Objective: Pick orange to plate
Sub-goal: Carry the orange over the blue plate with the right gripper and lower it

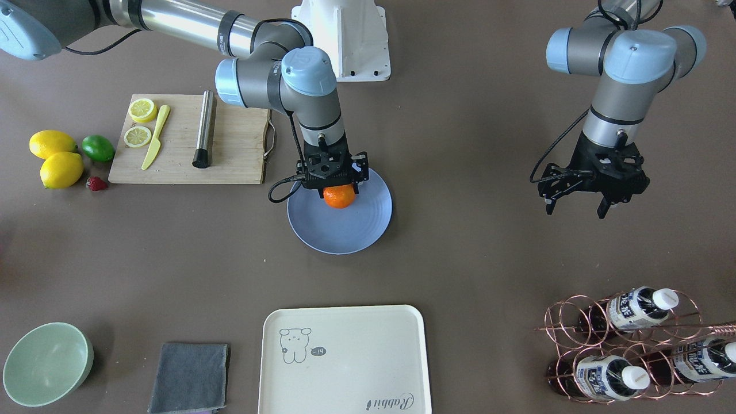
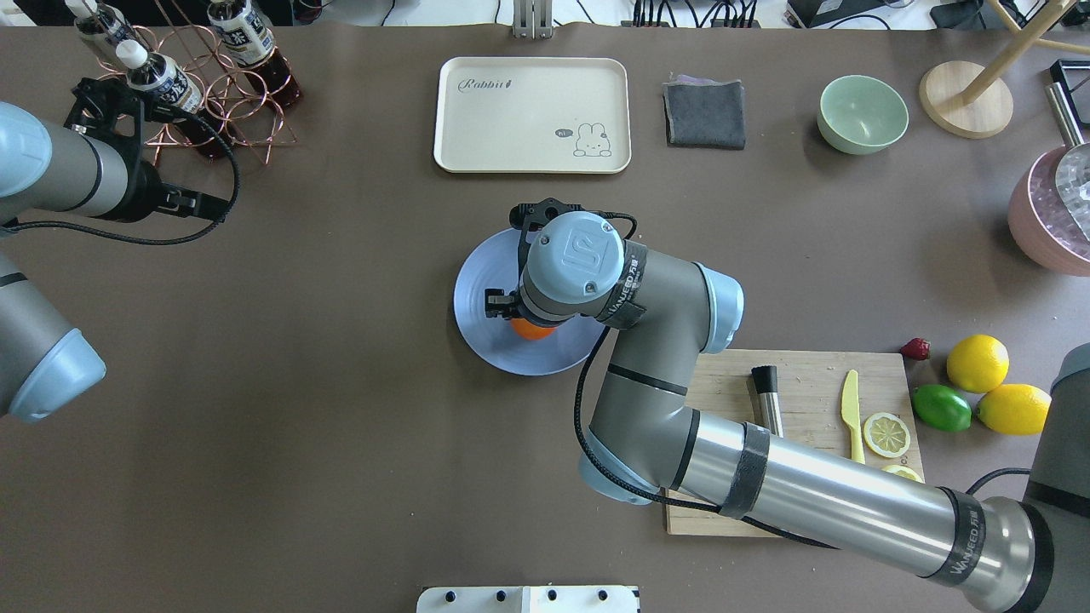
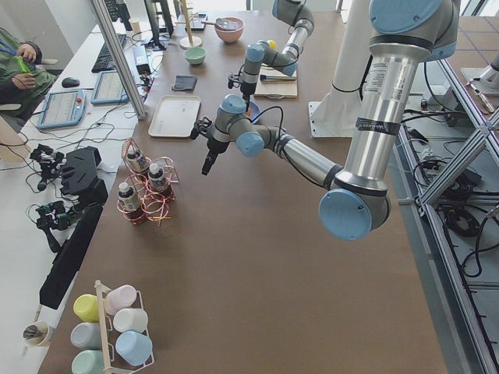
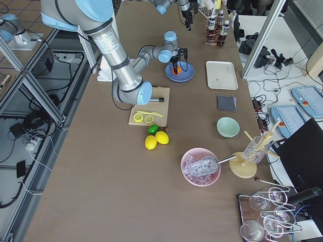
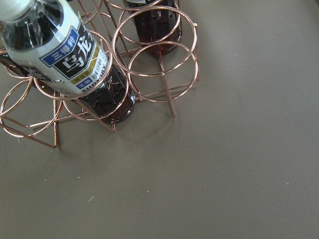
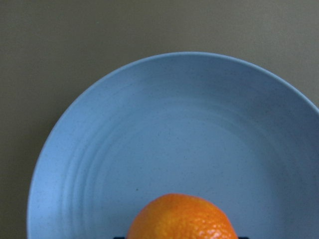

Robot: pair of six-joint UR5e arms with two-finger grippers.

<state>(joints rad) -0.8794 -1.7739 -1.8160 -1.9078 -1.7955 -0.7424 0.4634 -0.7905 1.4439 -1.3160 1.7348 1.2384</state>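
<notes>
The orange [image 1: 339, 198] sits under my right gripper [image 1: 338, 191], whose fingers close on its sides; the fruit is over the robot-side half of the pale-blue plate [image 1: 345, 230]. I cannot tell whether it rests on the plate or hangs just above it. From overhead the wrist hides most of the orange [image 2: 532, 329], leaving a sliver above the plate [image 2: 481, 298]. The right wrist view shows the orange [image 6: 180, 219] at the bottom edge with the plate [image 6: 174, 124] spread beyond it. My left gripper [image 1: 575, 208] hangs open and empty, far off to the side near the bottle rack.
A wooden cutting board [image 1: 230, 155] with lemon slices, a yellow knife and a metal cylinder lies beside the plate. Two lemons [image 1: 52, 144], a lime [image 1: 98, 148] and a strawberry sit past it. A cream tray [image 1: 345, 356], grey cloth [image 1: 190, 376], mint bowl [image 1: 46, 363] and copper bottle rack [image 1: 627, 345] line the operators' edge.
</notes>
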